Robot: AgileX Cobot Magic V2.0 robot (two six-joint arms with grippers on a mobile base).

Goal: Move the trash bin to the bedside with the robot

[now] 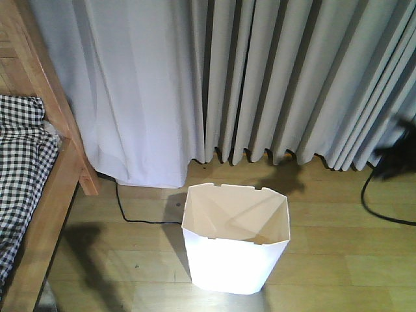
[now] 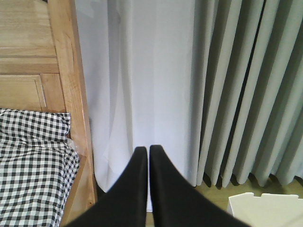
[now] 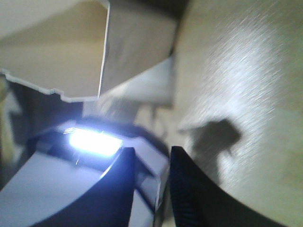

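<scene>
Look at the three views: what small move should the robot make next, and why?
Probably move the right hand to the trash bin wall: its fingers appear open with what looks like only floor between them. The bin stands apart from the bed, on the wooden floor, so it needs gripping first.

Front view looks down on trash bin; left wrist faces curtains, sharing the bin's rim; right wrist, blurred, off to the right of it
</scene>
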